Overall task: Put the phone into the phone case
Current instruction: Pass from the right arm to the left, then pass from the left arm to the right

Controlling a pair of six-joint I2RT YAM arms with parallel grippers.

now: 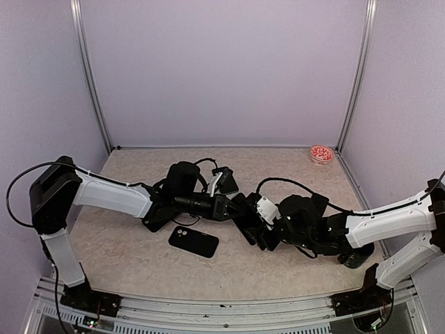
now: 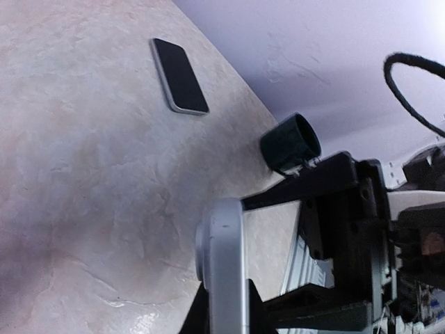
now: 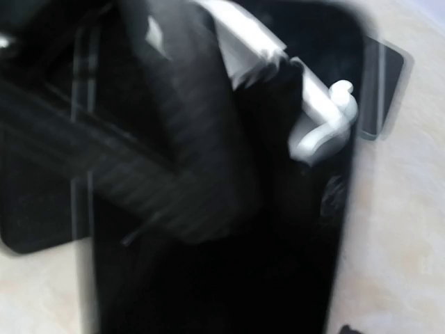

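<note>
Clad in white shells on left arm (image 1: 115, 196) and right arm (image 1: 389, 217), jointed with bulky black housings (image 1: 52, 191), trailed by thin black cables (image 2: 411, 57), tipped with black left tool (image 1: 235, 207) and right tool (image 1: 259, 226).

The table (image 1: 139, 268) has a beige top with a pale marbled pattern, matte and evenly lit. Three plain lilac walls (image 1: 222, 69) close it in, one at the back and one on each side. A thin metal post (image 1: 91, 76) stands in each back corner, and a metal rail (image 1: 229, 306) runs along the near edge. The light is soft, with only faint shadows.
</note>
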